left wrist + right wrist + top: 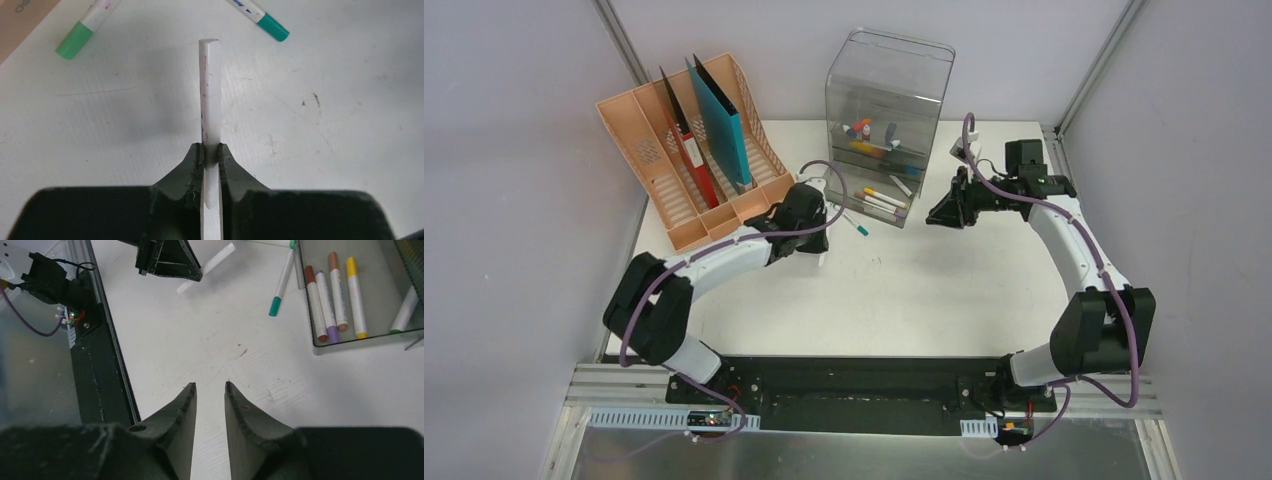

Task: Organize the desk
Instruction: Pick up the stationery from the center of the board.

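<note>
The desk point(944, 300) is seen flat, white, scuffed. A white marker point(210, 90) is pinched by the left gripper point(211, 151); the right gripper point(210, 387) is held ajar, empty.

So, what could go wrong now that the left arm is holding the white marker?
The left fingers pinch the thin white plastic marker on a narrow spot; its long free end might swing or slip.
That end could hit the front wall of the clear grey plastic drawer on the way in.
It might also knock the green-capped marker lying nearby.

Left tool point(820, 242) near rack point(639, 140); right tool point(933, 214) near clear box point(889, 80).
</note>
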You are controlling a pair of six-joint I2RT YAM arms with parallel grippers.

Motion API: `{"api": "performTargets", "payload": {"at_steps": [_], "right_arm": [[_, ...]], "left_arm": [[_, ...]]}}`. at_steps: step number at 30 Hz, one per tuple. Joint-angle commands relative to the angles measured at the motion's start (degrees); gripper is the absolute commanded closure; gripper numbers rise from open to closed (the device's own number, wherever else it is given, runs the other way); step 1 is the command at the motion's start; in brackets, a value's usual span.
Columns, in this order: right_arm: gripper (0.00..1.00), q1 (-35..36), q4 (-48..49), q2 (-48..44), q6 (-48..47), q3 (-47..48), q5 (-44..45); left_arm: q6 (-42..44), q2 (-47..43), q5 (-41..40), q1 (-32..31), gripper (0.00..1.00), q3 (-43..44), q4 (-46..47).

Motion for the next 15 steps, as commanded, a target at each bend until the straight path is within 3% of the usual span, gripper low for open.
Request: {"api": "performTargets", "payload": {"at_steps": [1,7,15], "right_arm": [[0.7,2.34,5.63,1.07,3.98,-0.71,-6.39],[0.7,5.68,12.38,2.69,11.29,-2.19,-9.0],[0.7,8.53,29.51,4.14,28.1,-6.07,-12.16]], "left_arm": [[0.35,-7.93,5.9,0.53,1.0,-5.54,13.85],[-0.74,-15.04,12.04,0.52,1.0,-11.34,24.92],[-3.5,-17.51,17.49,0.49,1.0,-12.37,31.39]]}}
